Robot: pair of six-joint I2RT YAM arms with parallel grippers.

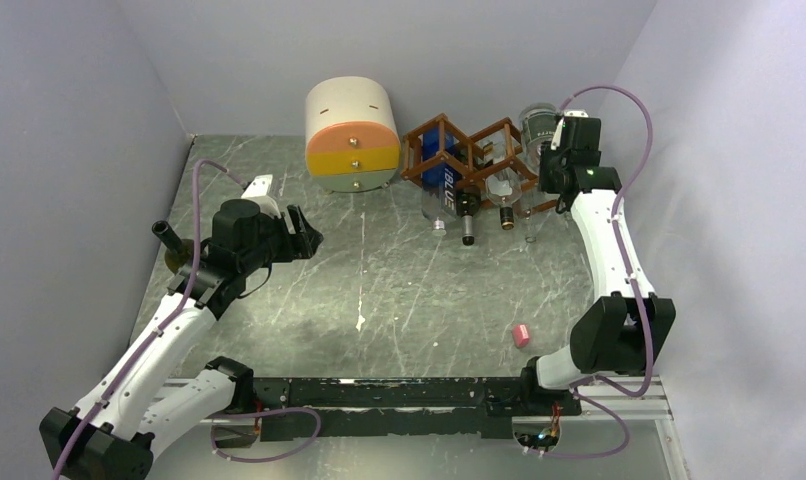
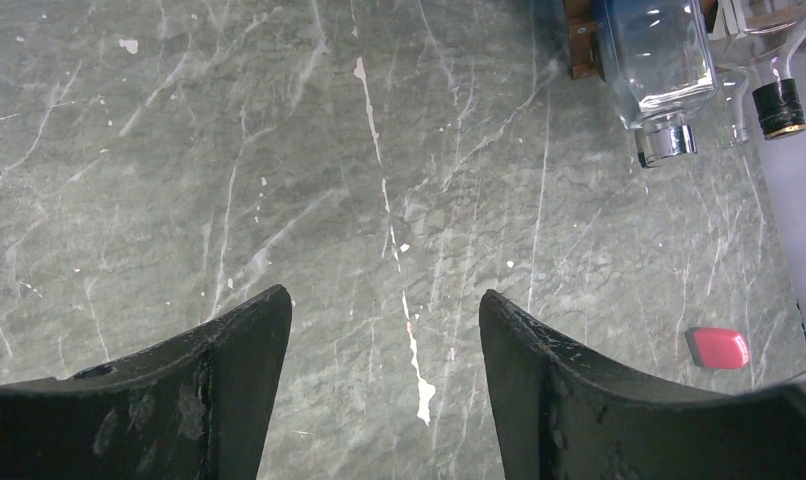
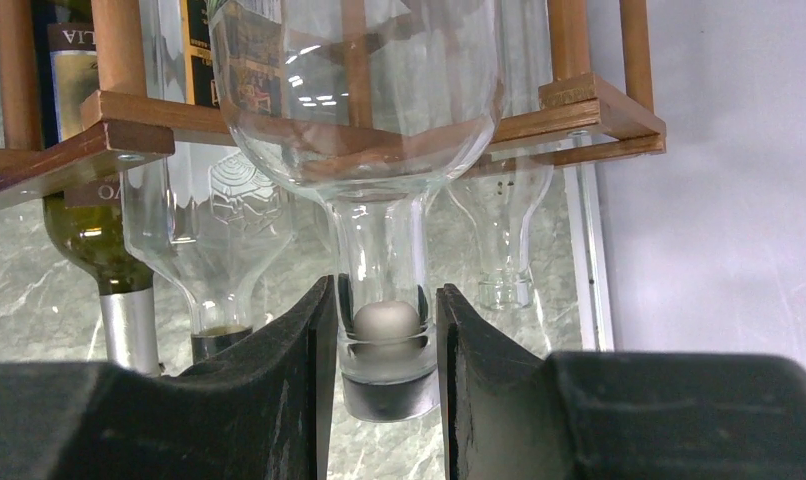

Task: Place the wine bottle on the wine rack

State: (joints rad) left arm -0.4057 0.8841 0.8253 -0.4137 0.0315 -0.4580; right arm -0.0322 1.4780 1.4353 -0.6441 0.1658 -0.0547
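wine bottle (image 3: 379,250), clear rounded glass, rests against the reddish wooden wine rack (image 3: 599,110) at far right, neck clenched by the right gripper (image 3: 384,300); left gripper (image 2: 384,300) gapes above veined grey table (image 2: 279,150).

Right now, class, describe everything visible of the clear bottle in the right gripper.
The clear bottle is colourless glass, apparently empty, with rounded shoulders and a narrow neck plugged by a pale stopper. Its body reaches into the wine rack, neck pointing out. The right gripper is shut on the neck, one finger either side.
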